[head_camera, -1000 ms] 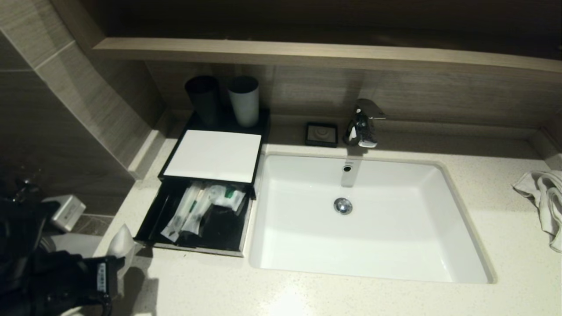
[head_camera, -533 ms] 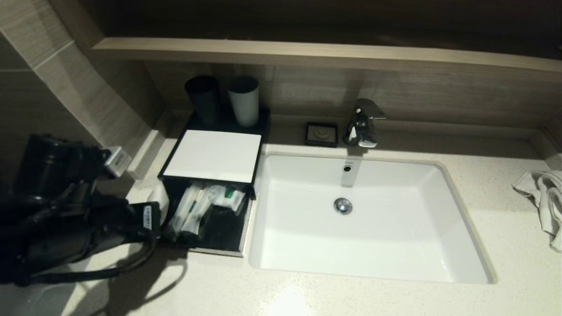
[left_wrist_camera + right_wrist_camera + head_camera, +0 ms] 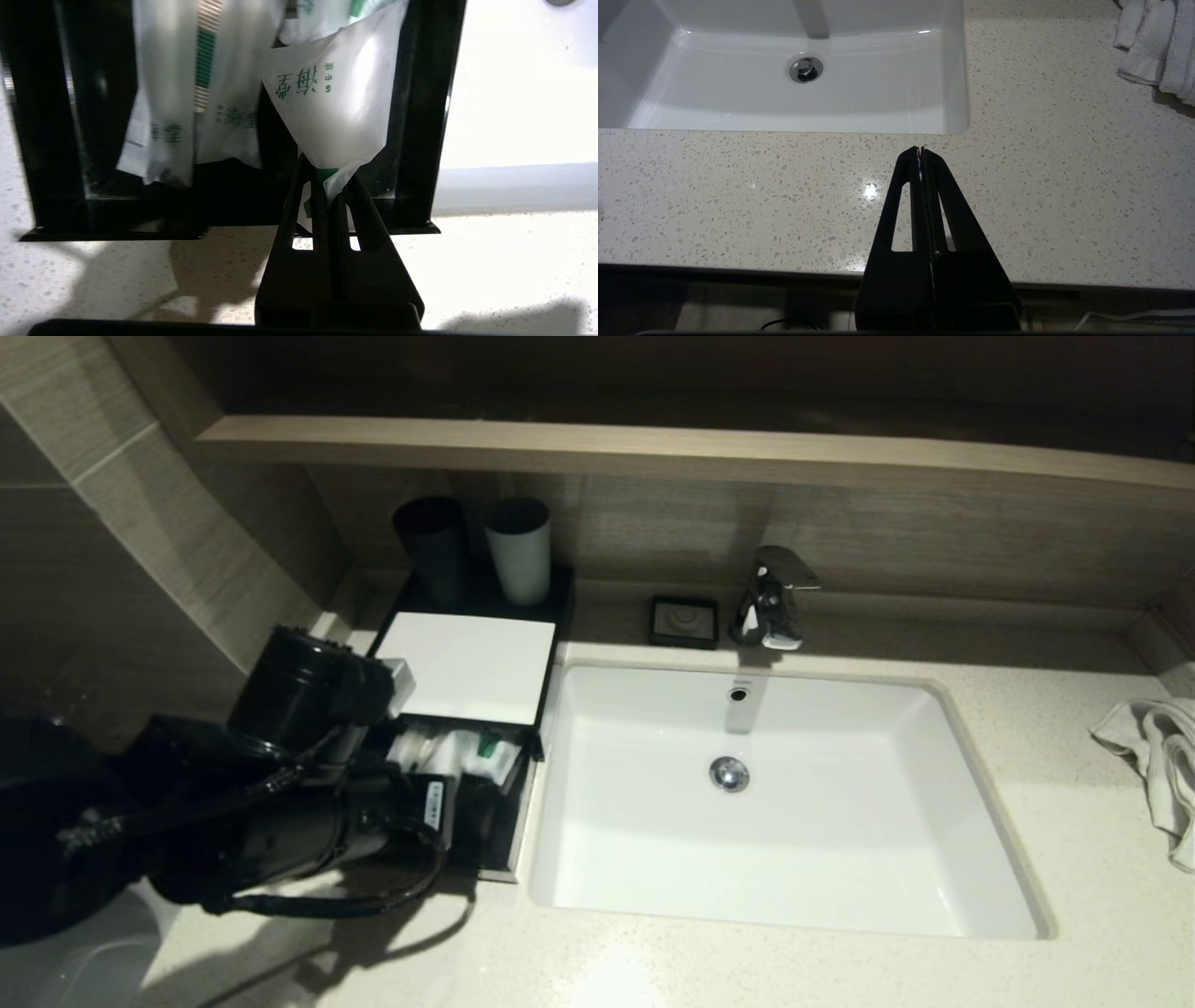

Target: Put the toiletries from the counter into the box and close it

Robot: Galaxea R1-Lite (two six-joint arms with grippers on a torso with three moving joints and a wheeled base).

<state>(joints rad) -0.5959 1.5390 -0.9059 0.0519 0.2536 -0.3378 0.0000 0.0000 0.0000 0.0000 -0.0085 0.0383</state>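
The black box [image 3: 467, 663] with the white top stands left of the sink, its front drawer [image 3: 416, 140] pulled out. Two long packets with green bands [image 3: 163, 93] and a pouch [image 3: 485, 751] lie in the drawer. My left gripper [image 3: 327, 172] is shut on the corner of a clear pouch with green print [image 3: 336, 93], which hangs over the drawer's right part. In the head view the left gripper [image 3: 462, 803] and its arm cover the drawer's left half. My right gripper [image 3: 920, 151] is shut and empty above the counter [image 3: 738, 196] in front of the sink.
A black cup [image 3: 431, 546] and a grey cup [image 3: 519, 549] stand on the back of the box's top. The soap dish [image 3: 684, 621] and faucet [image 3: 773, 597] are behind the sink [image 3: 635, 859]. A white towel [image 3: 1158, 765] lies at the far right. A wooden shelf [image 3: 653, 443] overhangs.
My left arm has swung from the lower left up and right, carrying the pouch over the open drawer. The right arm has not moved.
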